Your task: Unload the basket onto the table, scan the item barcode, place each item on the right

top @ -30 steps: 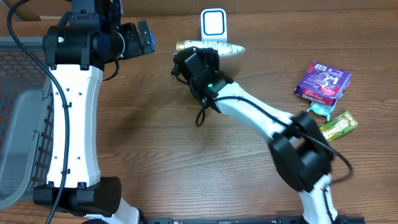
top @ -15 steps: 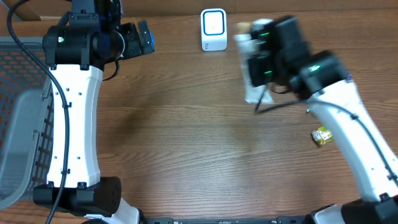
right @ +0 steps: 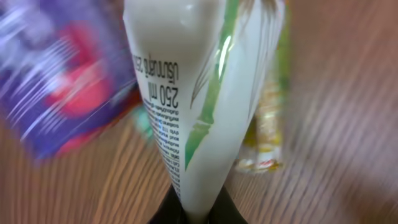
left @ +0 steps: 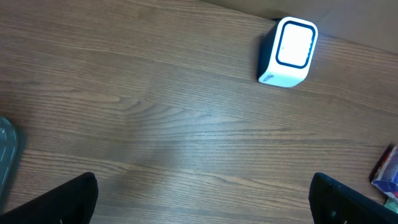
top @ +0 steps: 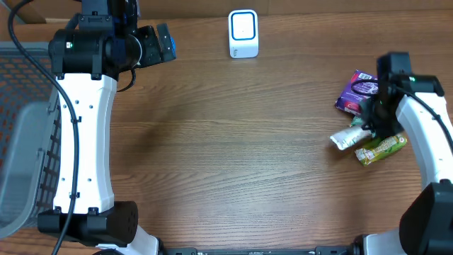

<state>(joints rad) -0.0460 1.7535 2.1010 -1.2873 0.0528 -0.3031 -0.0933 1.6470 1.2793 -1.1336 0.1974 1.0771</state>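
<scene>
1. Right now my right gripper [top: 376,115] is clamped on the body of the white tube [top: 348,138] towards its cap, the flat crimped end sticking out free.
2. My left gripper [left: 204,200] has its fingers spread wide and holds nothing; it hangs over bare wood at the far left of the table [top: 212,163].
3. That tube sits at the right edge, just beside the purple packet [top: 364,91] and the green packet [top: 382,146]. I cannot tell whether it touches the wood, as the wrist view is blurred.
4. Meanwhile the scanner [top: 243,33] stands at the back of the table, well apart from the tube, and nothing faces its window.
5. As I judge it, the step in hand is the handling around the scan, not the scan itself.
6. If the code is unread, the next move calls for carrying the tube across and turning its printed side squarely to the window, keeping it steady.
7. Swinging too fast could smear the read.
</scene>
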